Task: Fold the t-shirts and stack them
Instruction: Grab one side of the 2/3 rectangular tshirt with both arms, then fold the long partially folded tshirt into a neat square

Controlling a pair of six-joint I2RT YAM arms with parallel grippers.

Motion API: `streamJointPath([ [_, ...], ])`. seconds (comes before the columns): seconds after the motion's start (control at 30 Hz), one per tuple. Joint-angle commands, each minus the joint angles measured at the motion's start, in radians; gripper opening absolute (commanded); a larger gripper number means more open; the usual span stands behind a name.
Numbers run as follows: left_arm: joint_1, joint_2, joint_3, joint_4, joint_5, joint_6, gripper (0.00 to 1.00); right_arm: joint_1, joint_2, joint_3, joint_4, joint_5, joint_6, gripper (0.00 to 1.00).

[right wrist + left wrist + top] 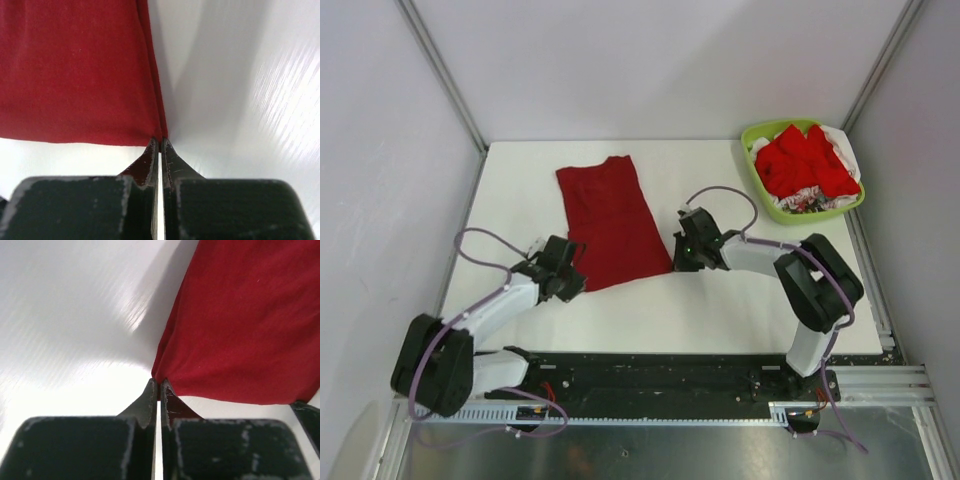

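Note:
A dark crimson t-shirt (610,220) lies folded lengthwise on the white table, running from the far middle toward me. My left gripper (578,275) is shut on its near left corner; in the left wrist view the cloth (240,325) is pinched at the tips of that gripper (159,382). My right gripper (678,258) is shut on the near right corner; in the right wrist view the cloth (75,70) is pinched at the tips of that gripper (159,140). The near edge is stretched between the two grippers. Brighter red shirts (805,162) with some white and patterned cloth lie heaped in the basket.
The lime-green basket (757,170) stands at the far right corner of the table (720,310). Grey walls and metal posts close in the table at the left, back and right. The black base rail runs along the near edge.

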Motion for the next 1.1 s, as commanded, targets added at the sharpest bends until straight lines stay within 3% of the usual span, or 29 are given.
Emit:
streamJointPath([
  [0.0,-0.006,-0.147,-0.067,-0.116,-0.017,-0.044,0.00,0.052,-0.110,-0.105,-0.013,0.005,0.049,0.00],
  [0.37,-0.007,-0.319,-0.132,-0.236,0.007,-0.022,0.00,0.277,-0.219,-0.184,-0.040,0.096,0.170,0.00],
  [0.77,-0.007,-0.335,0.013,-0.248,0.009,0.161,0.00,0.275,-0.341,-0.177,-0.089,0.202,0.151,0.00],
  [1.07,-0.006,-0.343,0.171,-0.271,-0.015,0.235,0.00,0.264,-0.397,-0.057,-0.167,0.287,0.093,0.00],
])
